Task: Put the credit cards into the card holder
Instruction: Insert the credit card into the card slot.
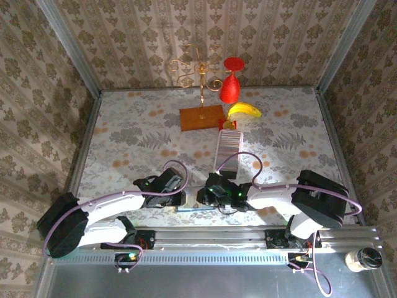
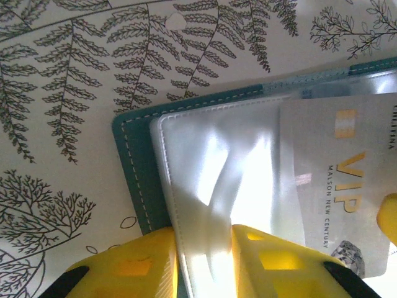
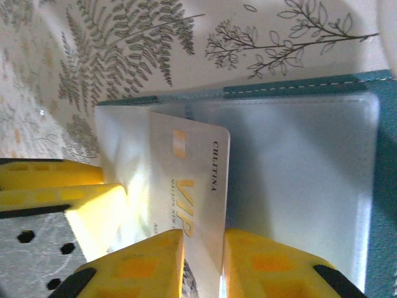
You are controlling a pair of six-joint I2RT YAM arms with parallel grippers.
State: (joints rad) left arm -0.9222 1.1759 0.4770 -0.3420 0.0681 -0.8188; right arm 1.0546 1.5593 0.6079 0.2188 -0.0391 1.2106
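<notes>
- Two end effectors are meeting over the card holder (image 2: 138, 167), which is lying open on the table (image 2: 56, 81) directly beneath both.
- My left end effector (image 2: 205, 264) is straddling the left edge of the clear sleeve (image 2: 211, 167). Its fingers are standing partly apart with the plastic bulging between them, and I cannot tell whether they are really pinching it.
- My right end effector (image 3: 203, 264) is sitting astride one credit card (image 3: 197, 180) with the jaws only narrowly parted. The card is lying against one finger, but I cannot tell whether it is clamped.
- The card is reaching out ahead of my right fingertips, over the sleeve. The glare is hiding how deep it is sitting inside.
- To do this well, I am aiming to hold the sleeve flat and taut on the left while pushing the card straight ahead along its length, so no corner is catching the seam.
- I am judging that an early release risks the card sliding back out, so I am planning to let go only once it is seated.
- The other credit cards (image 1: 228, 146) are waiting in a row well ahead of both end effectors.
</notes>
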